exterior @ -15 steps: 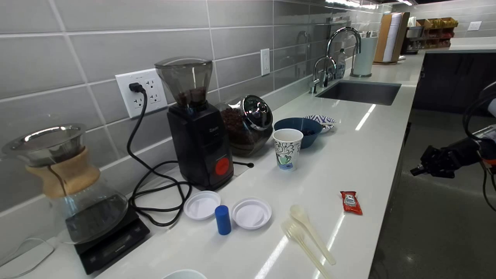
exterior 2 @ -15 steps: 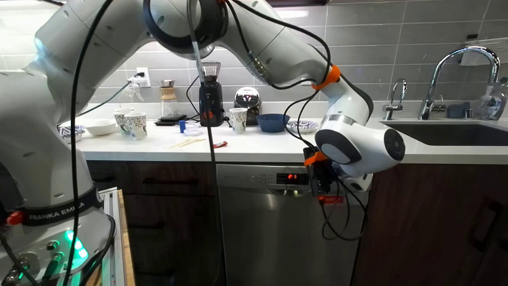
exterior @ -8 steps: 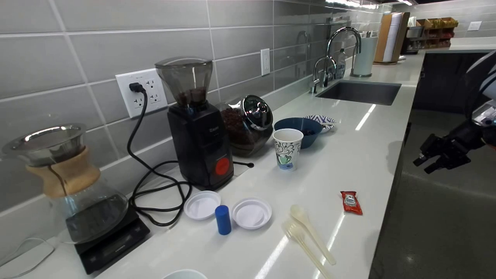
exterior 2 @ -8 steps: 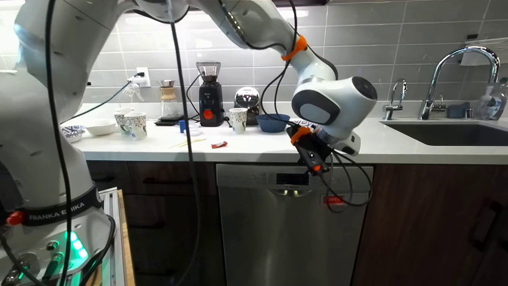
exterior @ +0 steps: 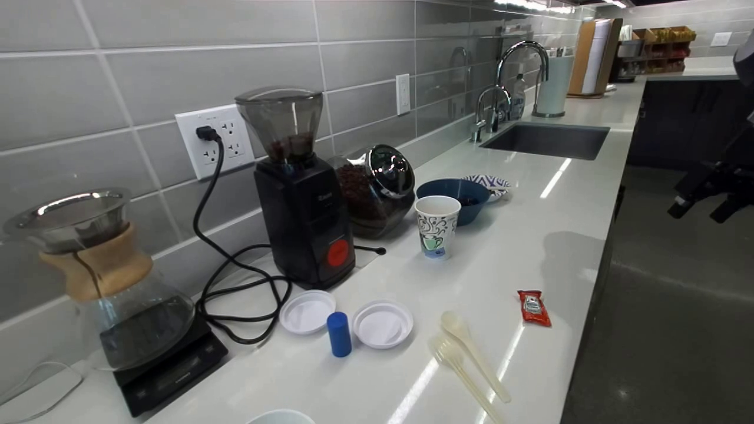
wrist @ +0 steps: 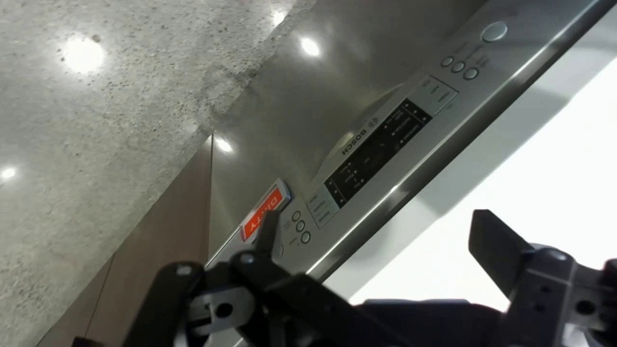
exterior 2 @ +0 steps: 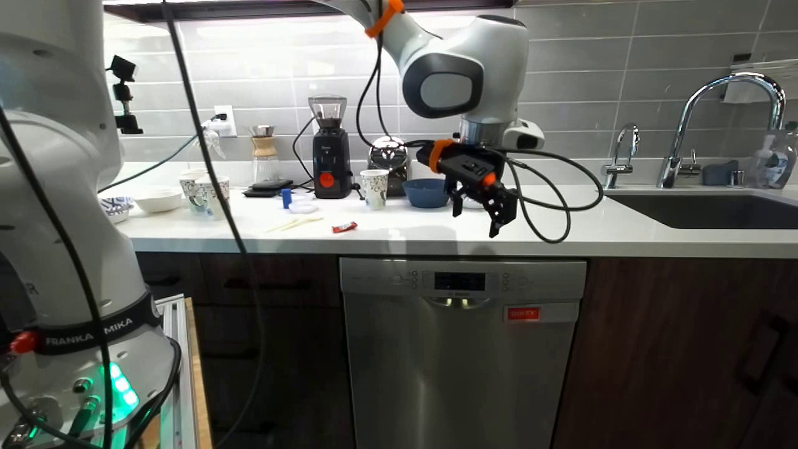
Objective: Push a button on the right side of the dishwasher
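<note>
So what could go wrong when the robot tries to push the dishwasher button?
The small buttons near the red DIRTY sign sit close together, so the wide-open jaws might press the wrong one.
On the way down, the jaws could bump the counter edge, which shows between them in the wrist view.
And those cable loops hanging beside the jaws might catch on something.
</note>
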Controlling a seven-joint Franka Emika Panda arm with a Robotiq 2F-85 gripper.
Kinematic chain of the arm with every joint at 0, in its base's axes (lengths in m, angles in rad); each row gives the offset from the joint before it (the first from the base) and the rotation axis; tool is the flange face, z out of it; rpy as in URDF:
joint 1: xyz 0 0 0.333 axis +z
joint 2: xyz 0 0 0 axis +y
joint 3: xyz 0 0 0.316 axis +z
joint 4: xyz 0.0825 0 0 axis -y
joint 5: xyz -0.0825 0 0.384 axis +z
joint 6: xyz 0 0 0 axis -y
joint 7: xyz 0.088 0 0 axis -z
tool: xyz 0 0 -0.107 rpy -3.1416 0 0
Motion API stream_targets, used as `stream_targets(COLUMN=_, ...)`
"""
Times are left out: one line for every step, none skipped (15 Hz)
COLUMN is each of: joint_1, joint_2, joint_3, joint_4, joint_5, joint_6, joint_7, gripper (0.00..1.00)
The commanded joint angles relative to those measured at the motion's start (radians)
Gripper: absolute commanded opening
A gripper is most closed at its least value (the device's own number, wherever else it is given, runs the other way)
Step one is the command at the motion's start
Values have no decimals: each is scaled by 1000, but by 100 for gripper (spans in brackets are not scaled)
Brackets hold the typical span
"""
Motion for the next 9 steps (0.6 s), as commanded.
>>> stream_targets(joint_1=28, joint_2=-238, joint_3=-6, joint_4=-227, joint_5=-163, joint_6=142, joint_7=20, gripper=100)
stream_targets(joint_1=30, joint_2=-287, joint_3=-6, joint_4=-270, joint_5=-194, joint_6=181, joint_7=10, gripper=100)
stream_targets(joint_1=31, joint_2=-337, joint_3=-8, joint_4=-310, joint_5=-217, joint_6=218, joint_7=-5, gripper=100)
stream_targets(joint_1=36, joint_2=-381, joint_3=-12, joint_4=-346, joint_5=-230, joint_6=259, joint_7=-22, gripper=100)
stream_targets(joint_1=40, joint_2=-263, joint_3=-22, joint_4=-230, joint_5=-187, joint_6=184, joint_7=-1, gripper=100)
stream_targets(joint_1=49, joint_2=-307, joint_3=-29, joint_4=-267, joint_5=-203, joint_6=211, joint_7=-4, gripper=100)
stream_targets(joint_1=54, joint_2=-340, joint_3=-34, joint_4=-294, joint_5=-212, joint_6=220, joint_7=-6, gripper=100)
stream_targets(joint_1=57, joint_2=-360, joint_3=-37, joint_4=-311, joint_5=-217, joint_6=224, joint_7=-6, gripper=100)
stream_targets(joint_1=59, joint_2=-370, joint_3=-38, joint_4=-321, joint_5=-219, joint_6=228, joint_7=-6, gripper=100)
